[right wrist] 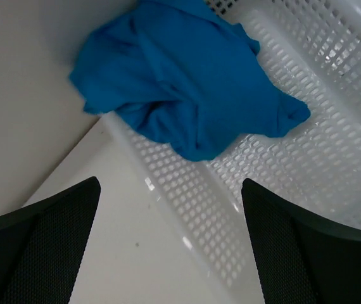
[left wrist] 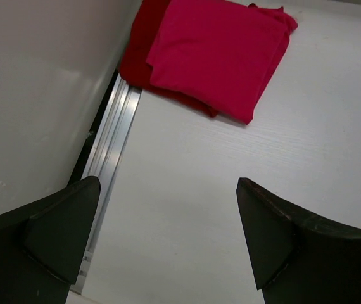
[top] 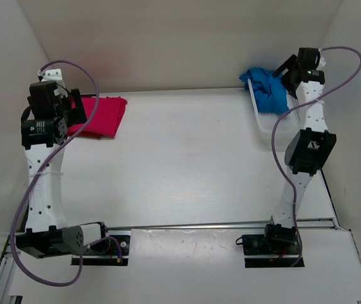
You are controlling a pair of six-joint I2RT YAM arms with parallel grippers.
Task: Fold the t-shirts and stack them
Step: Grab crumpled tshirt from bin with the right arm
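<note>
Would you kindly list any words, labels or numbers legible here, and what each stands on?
No text can be read.
Left motor label: white print, too small to read.
Right housing mark: pale, blurred, unreadable.
Pink shirt, red shirt, blue shirt, basket: no print seen.

The pink shirt [left wrist: 218, 57], folded flat, lies on the folded dark red shirt [left wrist: 139, 54] at the table's [left wrist: 263, 190] far left. The blue shirt [right wrist: 187, 82] sits crumpled over the basket's [right wrist: 332, 158] rim, far right.
</note>
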